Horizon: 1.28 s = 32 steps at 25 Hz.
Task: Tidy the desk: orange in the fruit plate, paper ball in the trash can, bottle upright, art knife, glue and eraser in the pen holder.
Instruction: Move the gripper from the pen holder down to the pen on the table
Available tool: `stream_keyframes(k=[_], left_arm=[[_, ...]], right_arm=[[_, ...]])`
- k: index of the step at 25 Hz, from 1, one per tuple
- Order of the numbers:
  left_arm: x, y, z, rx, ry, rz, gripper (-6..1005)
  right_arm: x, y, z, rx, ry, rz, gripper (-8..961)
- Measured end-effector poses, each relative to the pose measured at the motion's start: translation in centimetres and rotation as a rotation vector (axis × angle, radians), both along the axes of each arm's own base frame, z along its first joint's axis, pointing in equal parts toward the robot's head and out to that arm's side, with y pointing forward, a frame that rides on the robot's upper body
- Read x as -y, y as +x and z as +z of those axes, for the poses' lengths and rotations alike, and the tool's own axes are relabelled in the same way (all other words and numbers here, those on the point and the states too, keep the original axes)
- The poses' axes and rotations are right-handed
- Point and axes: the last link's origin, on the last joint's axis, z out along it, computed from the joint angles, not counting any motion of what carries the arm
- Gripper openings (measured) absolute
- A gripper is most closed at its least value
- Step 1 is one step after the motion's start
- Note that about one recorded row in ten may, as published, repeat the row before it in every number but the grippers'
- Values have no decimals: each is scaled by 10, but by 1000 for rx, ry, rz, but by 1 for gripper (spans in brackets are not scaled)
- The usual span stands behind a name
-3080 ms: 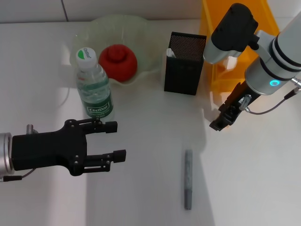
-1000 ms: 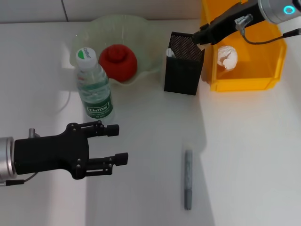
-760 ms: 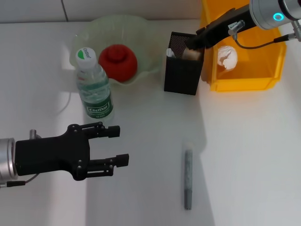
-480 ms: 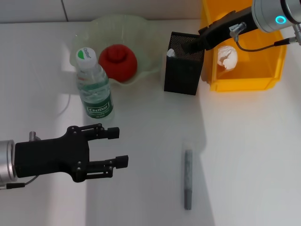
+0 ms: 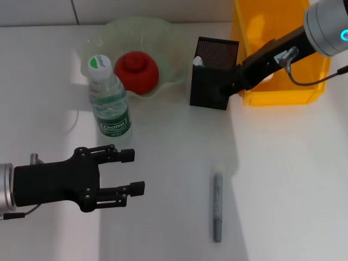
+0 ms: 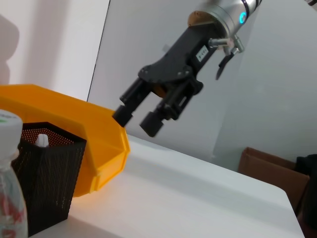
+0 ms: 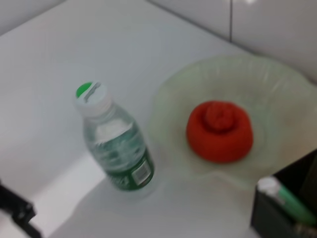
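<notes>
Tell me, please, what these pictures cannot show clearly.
- trash can inside: head view, right arm covers it; only a bit of the paper ball shows.
- pen holder contents: head view shows only a white tip; right wrist view cuts it off.
- grey stick: head view, too small to name.

A white counter (image 5: 283,179) is filling the scene, running back to a pale tiled wall (image 5: 136,11). A brown cardboard box (image 6: 265,166) is sitting past the counter's far edge beside a grey wall (image 6: 277,89).
</notes>
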Motion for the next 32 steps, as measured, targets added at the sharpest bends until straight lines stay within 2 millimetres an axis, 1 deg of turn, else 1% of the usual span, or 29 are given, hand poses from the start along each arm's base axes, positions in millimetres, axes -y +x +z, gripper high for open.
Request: stream_keyframes(k=[3,4,5,8,9,10,14,19,21,24,32], left_arm=[[0,0,1,-2,1,0,755],[0,0,1,-2,2,-1,755],[0,0,0,-2,1,-2,755],[-1,1,0,-3,-3,-1,755],[-1,1,0,-4,-4,-1,755],[-1,0,-1,-7,-5,-1,755],[-2,0,-3,-22,-6,1,755],[-2,0,-4,-26,-7,-3,755],[-2,-1,-4,-26,-6,-2,755],[-2,-1,-5,-26,-6,-1,755],[-1,-1,-5,-26,-3,3,755]], right_arm=[[11,2,-6,36,-55,-63,693],[15,5,-12,71,-82,-94,693],[15,5,-12,71,-82,-94,693],[23,15,-30,136,-129,-150,692],[25,21,-41,165,-149,-176,692],[25,21,-41,165,-149,-176,692],[26,31,-60,208,-158,-216,692],[26,35,-77,235,-157,-218,692],[25,35,-80,238,-156,-219,693],[23,38,-90,256,-154,-212,692],[19,41,-102,262,-143,-206,689]])
